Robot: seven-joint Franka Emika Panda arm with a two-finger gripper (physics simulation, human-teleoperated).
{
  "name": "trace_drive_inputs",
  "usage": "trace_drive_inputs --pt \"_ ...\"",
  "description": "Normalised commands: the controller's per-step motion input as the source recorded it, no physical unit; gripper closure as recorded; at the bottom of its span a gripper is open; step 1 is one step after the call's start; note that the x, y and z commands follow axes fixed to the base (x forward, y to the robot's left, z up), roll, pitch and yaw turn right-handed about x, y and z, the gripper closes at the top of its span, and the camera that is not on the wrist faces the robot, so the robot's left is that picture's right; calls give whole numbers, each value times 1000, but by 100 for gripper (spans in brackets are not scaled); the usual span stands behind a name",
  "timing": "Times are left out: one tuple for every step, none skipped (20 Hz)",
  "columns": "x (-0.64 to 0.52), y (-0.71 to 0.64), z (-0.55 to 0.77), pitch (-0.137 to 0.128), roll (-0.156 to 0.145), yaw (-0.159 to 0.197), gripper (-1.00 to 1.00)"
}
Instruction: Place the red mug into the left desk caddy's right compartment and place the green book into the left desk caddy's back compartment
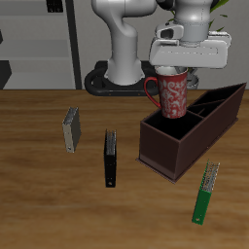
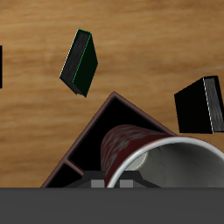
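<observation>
Red mug (image 1: 173, 95) hangs from the gripper (image 1: 178, 66), pinched at its rim, above the squarish right compartment (image 1: 167, 134) of the left desk caddy (image 1: 209, 122); base not yet inside. Judged rigid, glazed, likely slippery; rim grip opposite the handle looks sound. Green book (image 1: 205, 193) stands upright near the table's front edge: thin, stiff, light; probably best taken across its edges.

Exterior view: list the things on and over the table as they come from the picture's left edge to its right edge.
Grey book → black book → red mug, held up over the left desk caddy → green book. The mug and caddy overlap, so their order against each other is unclear.
</observation>
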Motion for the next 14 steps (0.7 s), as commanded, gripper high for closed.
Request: trace_drive_inputs --pt "-12 101 -107 3 40 -7 100" --pt "-55 14 3 0 0 0 100" --pt "69 128 -228 30 31 9 100" --pt "21 112 -147 16 3 0 100" --pt "38 133 -168 20 38 8 100" --pt "27 56 -99 14 -10 -3 100" --pt "81 77 -119 16 26 -22 100" --pt "50 96 -148 37 28 -22 100" --pt "86 63 -97 15 1 2 100" --pt "56 53 -118 14 -2 15 100" --pt "98 64 -96 14 18 -16 100" --pt "-10 -4 -103 17 6 -16 100" --pt "33 23 -100 7 -13 1 100" --pt "91 126 -166 35 44 2 100"
